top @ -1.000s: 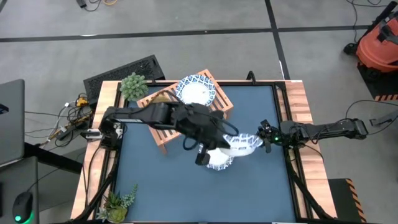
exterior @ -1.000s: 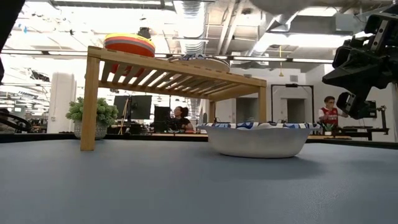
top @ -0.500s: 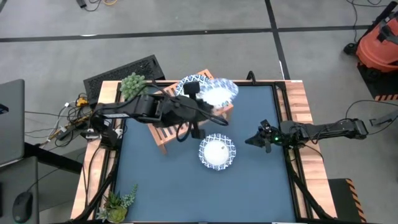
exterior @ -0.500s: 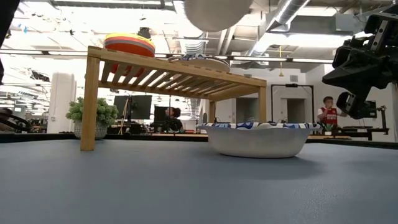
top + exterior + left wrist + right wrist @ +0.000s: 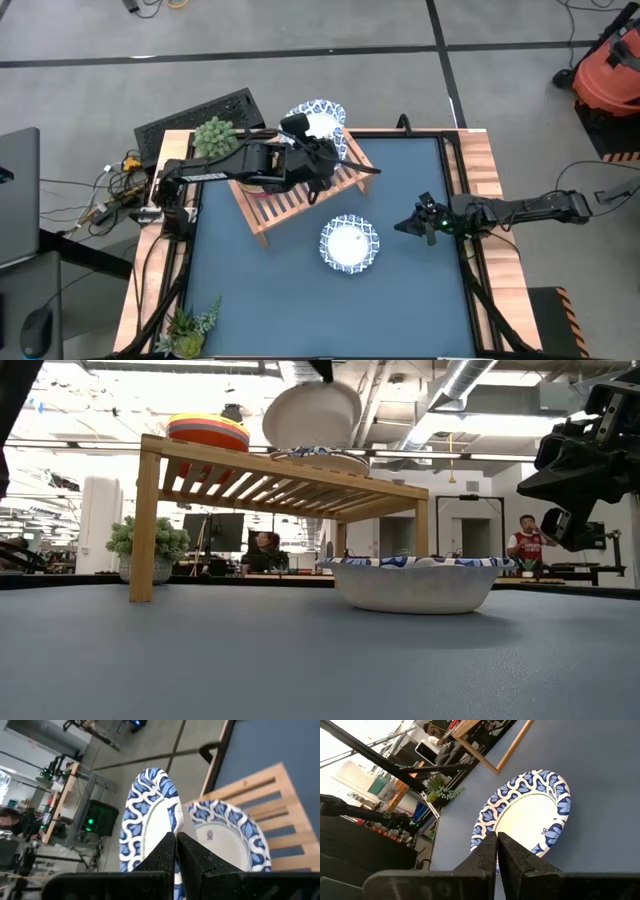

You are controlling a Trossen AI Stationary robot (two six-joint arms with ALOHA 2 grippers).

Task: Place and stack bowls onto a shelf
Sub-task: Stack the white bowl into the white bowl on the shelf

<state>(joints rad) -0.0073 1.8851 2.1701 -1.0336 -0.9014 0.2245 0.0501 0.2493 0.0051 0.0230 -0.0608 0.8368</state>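
High view has the left claw (image 5: pixel 312 141) over the shelf (image 5: pixel 282 196), pinching the rim of a tilted patterned bowl (image 5: pixel 311 415) just above the one already up there (image 5: pixel 227 835). I'd level it out and centre it before letting go (tilted drops skid). Right claw (image 5: pixel 422 222) waits slightly open near the third bowl (image 5: pixel 349 243) on the surface (image 5: pixel 400 300).

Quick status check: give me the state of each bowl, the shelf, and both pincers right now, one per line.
Left pincer: shut on the tilted patterned bowl, above the shelf.
Tilted patterned bowl: held on edge, over the patterned bowl on the shelf.
Patterned bowl on the shelf: resting upright.
Patterned bowl on the table: upright, untouched.
Stack of coloured bowls: on the shelf.
Shelf: standing on the table.
Right pincer: slightly open, empty, beside the bowl on the table.
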